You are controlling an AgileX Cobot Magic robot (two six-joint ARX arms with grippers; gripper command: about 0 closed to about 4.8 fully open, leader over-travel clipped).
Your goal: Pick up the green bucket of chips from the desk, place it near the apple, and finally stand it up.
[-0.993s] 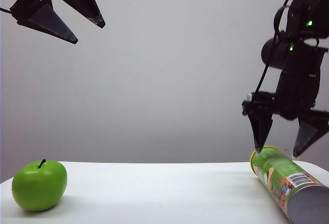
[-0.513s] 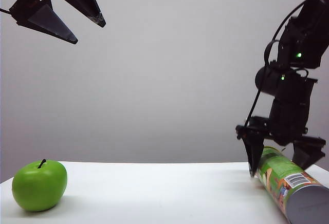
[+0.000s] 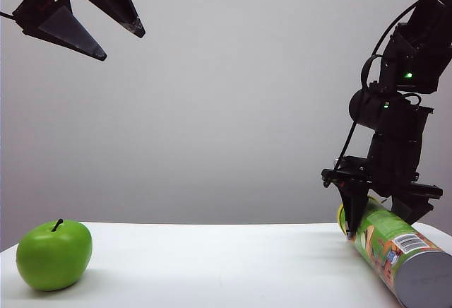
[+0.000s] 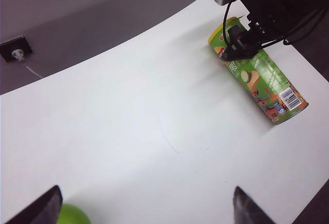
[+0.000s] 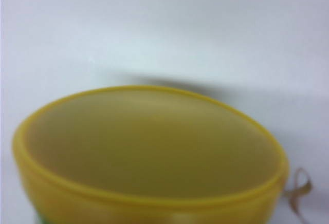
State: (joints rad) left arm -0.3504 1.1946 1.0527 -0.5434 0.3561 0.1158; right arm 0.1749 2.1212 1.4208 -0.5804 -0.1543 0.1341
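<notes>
The green bucket of chips (image 3: 392, 248) lies on its side at the right end of the white desk (image 3: 212, 265), silver base toward the exterior camera. My right gripper (image 3: 381, 223) points down over its yellow-lid end, one finger against each side, shut on it. In the left wrist view the bucket (image 4: 259, 77) lies under that gripper. In the right wrist view the yellow lid (image 5: 149, 152) fills the lower half of the frame and hides the fingers. The apple (image 3: 54, 255) sits at the desk's left front. My left gripper (image 3: 121, 45) hangs open high above it, with the apple (image 4: 72, 215) by one fingertip.
A wall socket with a white cable (image 4: 14, 49) sits beyond the desk's far edge. The desk's right edge (image 4: 308, 70) runs close alongside the bucket. Bare white desk (image 4: 128, 106) stretches between apple and bucket.
The right arm has come down over the bucket's lid end and its fingers have narrowed onto the bucket's sides. The left arm has not moved.
</notes>
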